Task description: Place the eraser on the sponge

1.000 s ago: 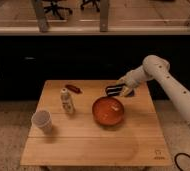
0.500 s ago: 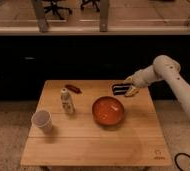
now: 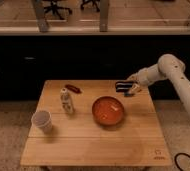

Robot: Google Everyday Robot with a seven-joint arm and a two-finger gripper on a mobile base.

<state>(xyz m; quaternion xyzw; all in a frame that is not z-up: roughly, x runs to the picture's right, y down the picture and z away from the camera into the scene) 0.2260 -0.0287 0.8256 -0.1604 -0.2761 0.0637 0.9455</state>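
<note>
View of the desk (image 3: 88, 150) from the front, with my arm reaching in from the right. My tool (image 3: 128, 88) hangs over the desk's far right part, just beyond the rim of the orange bowl (image 3: 95, 111). Its fingers are clamped together on the eraser (image 3: 121, 87), the black block with pale stripes, which sits at the fingertips, clear of the wood.

Change over the last second: tool and eraser have travelled together to the right and slightly toward the back. They have moved from above the bowl's far edge to a spot beside it, nearer the desk's right border. The grip has not loosened during this travel.

A small bluish patch (image 3: 135, 91) shows just below the eraser, partly hidden by my fingers. I take it for the sponge, though its outline is not plain.

Meaning for the task: the eraser is being carried, not yet resting on the sponge. If the bluish patch is the sponge, I judge the carry to be nearly over the target. What remains is aligning, lowering and letting go.

Elsewhere on the desk, well apart from this action, stand a paper cup (image 3: 41, 121), a small bottle (image 3: 66, 100) and a dark red oblong item (image 3: 73, 88).
</note>
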